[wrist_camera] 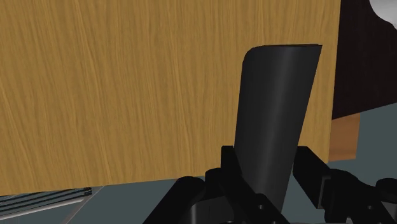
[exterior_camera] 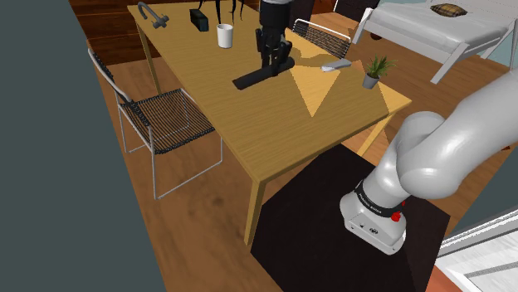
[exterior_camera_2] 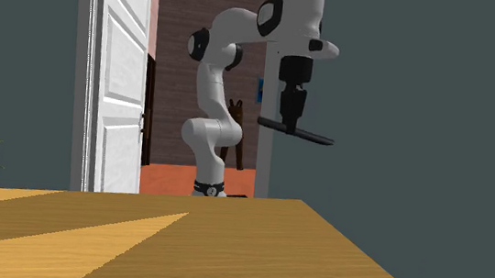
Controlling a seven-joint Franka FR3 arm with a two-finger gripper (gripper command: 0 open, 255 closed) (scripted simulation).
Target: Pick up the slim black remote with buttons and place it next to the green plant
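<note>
Since the remote (exterior_camera: 259, 77) has to go over to the green plant (exterior_camera: 375, 70), the gripper (exterior_camera: 275, 60) holds it up in the air, clear of the wooden table (exterior_camera: 274, 141), so it will not drag or bump on the way. The two black fingers (wrist_camera: 312, 168) are closed tight on the slim black remote, one on each long side. They grab it nearer one end, so the long part sticks out sideways and looks a little tilted. I think it could wobble if the arm goes fast. The plant sits in its small grey pot near the table's edge at the shoulder view's right, well apart from the remote. The white arm (exterior_camera: 448, 149) goes up from its stand (exterior_camera: 332, 216) and bends over the table, and the hand points straight down. A white mug (exterior_camera: 224, 35) stands farther back, out of the way.
</note>
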